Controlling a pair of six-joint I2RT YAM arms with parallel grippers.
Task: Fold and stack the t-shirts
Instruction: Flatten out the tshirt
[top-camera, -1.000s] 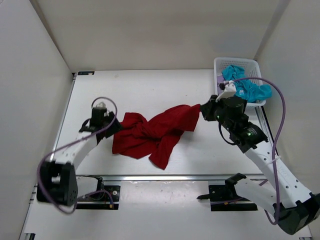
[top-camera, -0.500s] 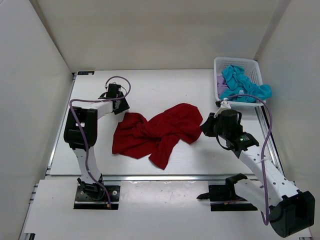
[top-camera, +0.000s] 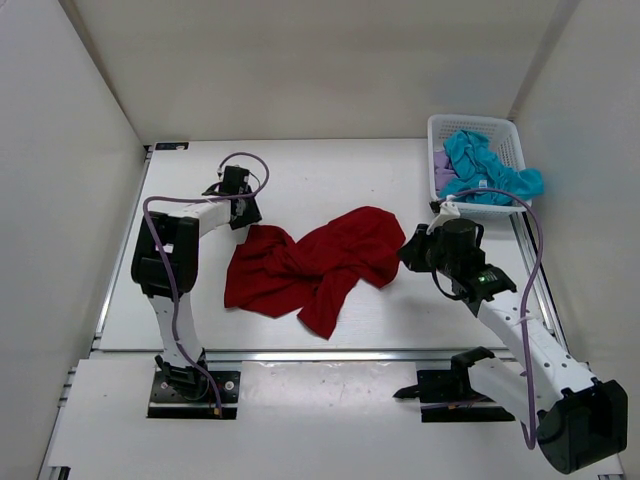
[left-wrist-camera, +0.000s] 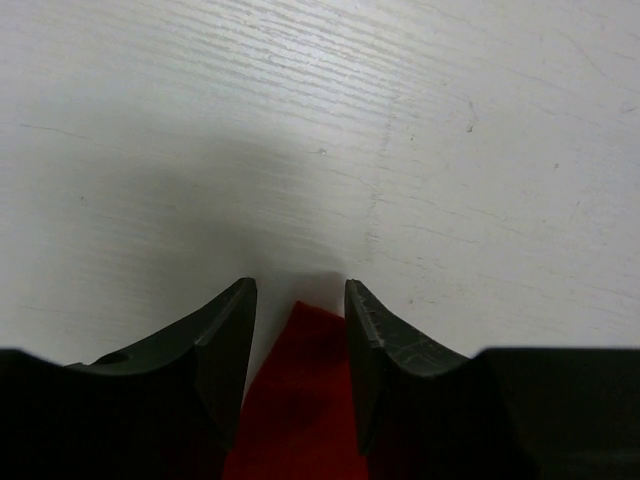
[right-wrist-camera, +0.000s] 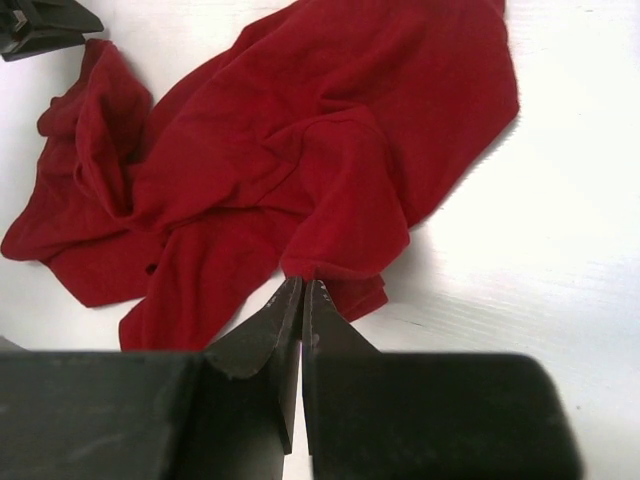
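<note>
Cloth first: the crumpled dark red cotton t-shirt (top-camera: 310, 265) lies heaped mid-table, one loose tongue trailing toward me and the bulk running left to right between the two arms. That long axis is what my next move depends on, since each end has a gripper beside it.

At the right end, the right gripper (right-wrist-camera: 302, 300) is clenched, its fingers pressed flat together with the tips just at a rumpled fold. I cannot tell whether any fabric is pinched there.

Further back, at the shirt's far left corner, the left gripper (left-wrist-camera: 300, 292) stands parted. A pointed tip of red sits between the two dark fingers, and nothing is gripped yet. I judge this arm better placed for the next pick: closing here should take that corner.

The shirt is wrinkled and doubled over itself. I cannot pick out a sleeve or collar, so it needs spreading before any fold.

Farthest away, at the right rear, the white plastic lattice basket (top-camera: 436, 128) holds the teal blue shirt (top-camera: 480, 160), which spills over the rim, with the light lavender shirt (top-camera: 441, 170) tucked beside it.
</note>
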